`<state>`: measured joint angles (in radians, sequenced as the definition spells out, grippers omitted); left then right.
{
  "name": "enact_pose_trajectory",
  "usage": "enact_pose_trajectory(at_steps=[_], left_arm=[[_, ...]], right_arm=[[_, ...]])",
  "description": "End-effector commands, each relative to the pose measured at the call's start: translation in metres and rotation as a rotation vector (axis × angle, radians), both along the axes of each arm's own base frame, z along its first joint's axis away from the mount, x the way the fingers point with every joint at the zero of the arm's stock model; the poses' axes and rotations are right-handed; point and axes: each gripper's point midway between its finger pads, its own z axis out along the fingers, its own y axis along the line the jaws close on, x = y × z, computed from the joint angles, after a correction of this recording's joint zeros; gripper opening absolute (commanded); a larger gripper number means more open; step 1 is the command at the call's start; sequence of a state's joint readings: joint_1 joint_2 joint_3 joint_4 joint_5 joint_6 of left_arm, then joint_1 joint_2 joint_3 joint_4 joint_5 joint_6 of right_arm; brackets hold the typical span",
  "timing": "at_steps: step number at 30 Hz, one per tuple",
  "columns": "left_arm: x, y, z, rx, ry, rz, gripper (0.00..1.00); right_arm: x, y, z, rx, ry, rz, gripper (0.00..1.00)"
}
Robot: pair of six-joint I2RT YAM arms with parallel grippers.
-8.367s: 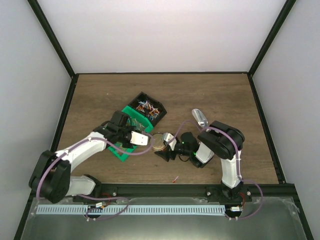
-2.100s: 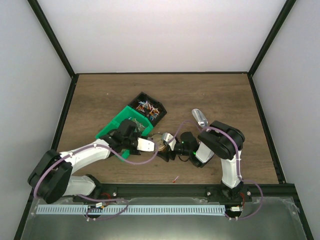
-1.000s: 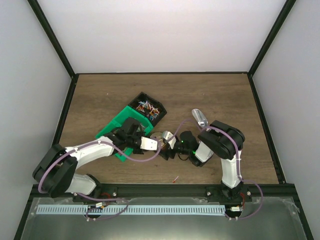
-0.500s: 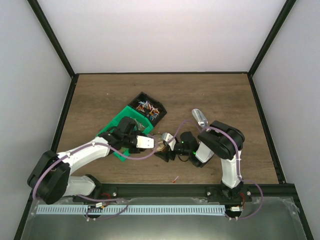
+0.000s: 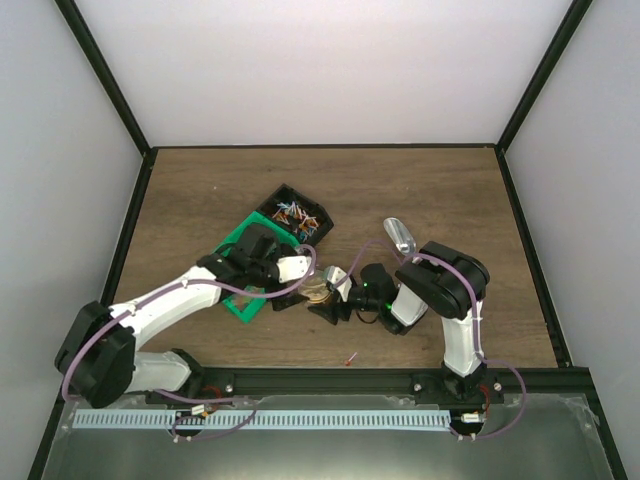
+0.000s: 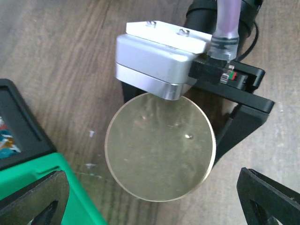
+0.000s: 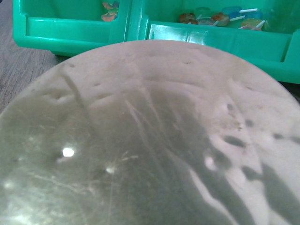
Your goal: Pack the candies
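The candies (image 5: 294,211) lie heaped in a black bin, and more candies (image 7: 216,17) sit in the green bin (image 7: 140,32) in front. A round gold lid (image 6: 159,147) caps a jar held between the black fingers (image 6: 240,123) of my right gripper (image 5: 326,296). That lid (image 7: 136,140) fills the right wrist view and hides the fingers there. My left gripper (image 6: 152,190) hangs just above the lid, its fingers (image 6: 269,197) spread wide at either side and touching nothing.
A silver scoop (image 5: 400,235) lies on the table behind the right arm. The green bin (image 5: 236,300) and the black bin (image 5: 318,228) stand joined left of the jar. One stray sweet (image 5: 350,357) rests near the front rail.
My left gripper has opened off the gold lid and risen a little. The right gripper and jar have stayed put.
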<state>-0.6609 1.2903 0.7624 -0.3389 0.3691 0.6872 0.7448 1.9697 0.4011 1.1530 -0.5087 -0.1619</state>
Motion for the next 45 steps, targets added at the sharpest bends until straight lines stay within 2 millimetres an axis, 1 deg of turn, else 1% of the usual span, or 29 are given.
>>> enact_pose_trajectory(at_steps=[1,5,13,20,27,33,37,42,45], left_arm=[[-0.017,-0.004,-0.015,-0.023,0.189,0.029,1.00],[-0.007,-0.012,-0.023,-0.043,0.228,0.083,1.00],[0.004,-0.012,-0.042,-0.016,0.213,0.117,1.00],[0.009,-0.022,-0.047,-0.034,0.229,0.118,1.00],[0.010,-0.031,-0.044,-0.068,0.261,0.116,0.95],[0.011,-0.035,-0.038,-0.094,0.275,0.128,0.95],[0.012,-0.038,-0.029,-0.121,0.272,0.131,0.98],[0.014,-0.039,-0.029,-0.124,0.277,0.138,0.97],[0.015,-0.039,-0.032,-0.117,0.282,0.139,0.94]], right_arm=[[-0.019,-0.009,-0.032,-0.081,0.116,0.016,0.58],[-0.019,-0.009,-0.031,-0.080,0.114,0.016,0.58],[-0.020,-0.007,-0.032,-0.085,0.117,0.020,0.58],[-0.020,-0.005,-0.033,-0.089,0.121,0.019,0.58],[-0.020,-0.006,-0.034,-0.093,0.125,0.019,0.58],[-0.020,-0.006,-0.035,-0.094,0.127,0.016,0.58],[-0.020,-0.006,-0.035,-0.094,0.128,0.016,0.58],[-0.021,-0.007,-0.036,-0.097,0.128,0.016,0.58],[-0.021,-0.007,-0.035,-0.095,0.127,0.016,0.58]])
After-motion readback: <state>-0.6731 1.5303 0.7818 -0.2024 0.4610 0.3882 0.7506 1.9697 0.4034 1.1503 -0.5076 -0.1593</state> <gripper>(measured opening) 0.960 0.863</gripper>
